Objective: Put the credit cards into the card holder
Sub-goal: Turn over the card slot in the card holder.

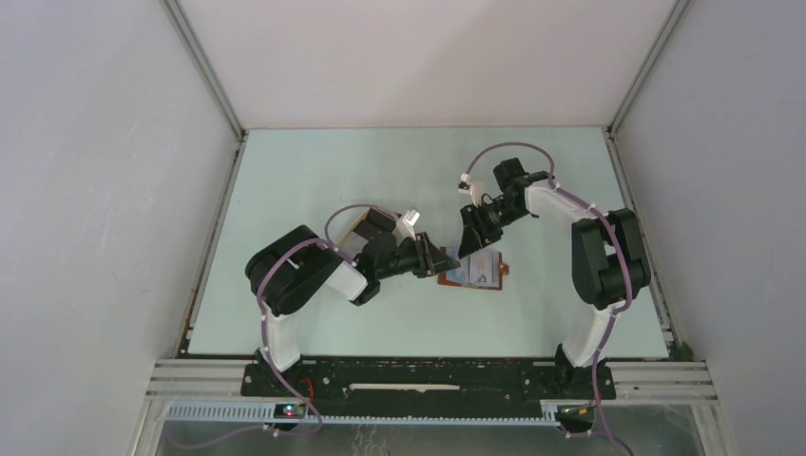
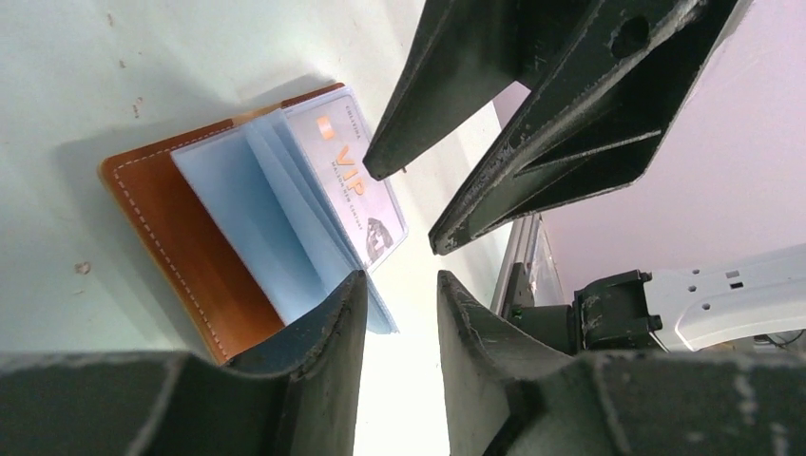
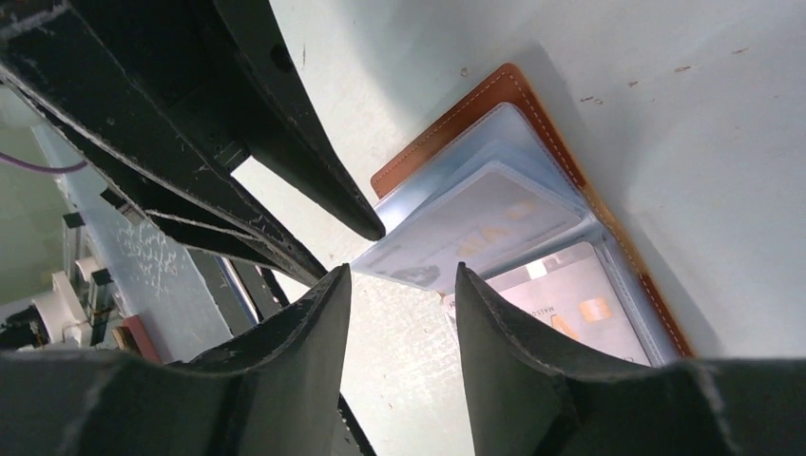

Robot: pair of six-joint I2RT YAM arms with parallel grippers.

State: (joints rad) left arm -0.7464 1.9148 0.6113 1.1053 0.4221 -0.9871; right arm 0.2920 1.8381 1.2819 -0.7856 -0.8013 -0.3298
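Note:
The card holder (image 1: 449,279) lies open on the table between both arms, brown leather (image 2: 162,228) with clear sleeves fanned up. A pale VIP credit card (image 2: 347,176) sits inside one sleeve. The right wrist view shows the holder (image 3: 504,81) with one card (image 3: 570,304) in a flat sleeve and another (image 3: 475,223) in a raised sleeve. My left gripper (image 2: 402,277) is open at the holder's near edge with nothing between its fingers; one fingertip (image 2: 354,285) overlaps the sleeve edges. My right gripper (image 3: 404,270) is open and empty just over the sleeves, tip to tip with the left (image 1: 439,258).
A brown-edged object (image 1: 359,221) lies partly hidden behind the left arm. White walls enclose the table on three sides, and a metal rail (image 1: 428,366) runs along the near edge by the arm bases.

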